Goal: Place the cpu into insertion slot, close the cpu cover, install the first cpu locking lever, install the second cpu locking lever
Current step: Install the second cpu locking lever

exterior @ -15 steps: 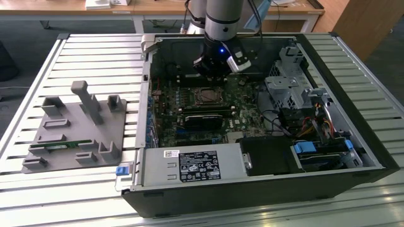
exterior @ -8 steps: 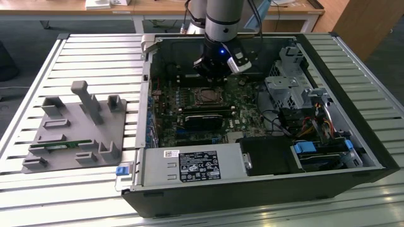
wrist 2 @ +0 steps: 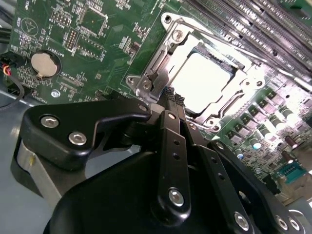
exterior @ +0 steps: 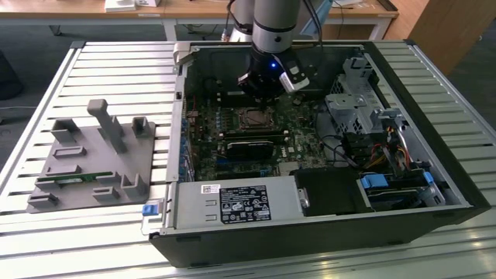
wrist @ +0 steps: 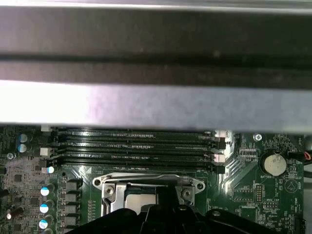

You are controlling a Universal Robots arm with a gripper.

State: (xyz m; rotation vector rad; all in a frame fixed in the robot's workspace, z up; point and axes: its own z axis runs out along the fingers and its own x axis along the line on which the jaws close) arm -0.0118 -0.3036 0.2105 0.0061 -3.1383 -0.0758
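Note:
The cpu [wrist 2: 204,80] lies flat in the insertion slot [wrist 2: 146,73] on the green motherboard, its silver top shining. The cpu cover [wrist 2: 239,90], a thin metal frame, lies down around it. My gripper [wrist 2: 173,97] hangs just over the socket's edge, fingers pressed together with nothing visible between them. In the first wrist view the cpu [wrist: 136,201] and the cpu cover [wrist: 146,179] sit just beyond the dark gripper body [wrist: 165,214]. In the exterior view the gripper [exterior: 262,93] is inside the open computer case, just behind the insertion slot [exterior: 254,119].
Long black memory slots [wrist: 136,146] run beside the socket. A coin battery [wrist 2: 43,63] sits on the board. A black card [exterior: 252,148], a power supply [exterior: 240,203] and a drive cage [exterior: 356,110] crowd the case. A grey fixture plate [exterior: 93,157] lies on the exterior view's left.

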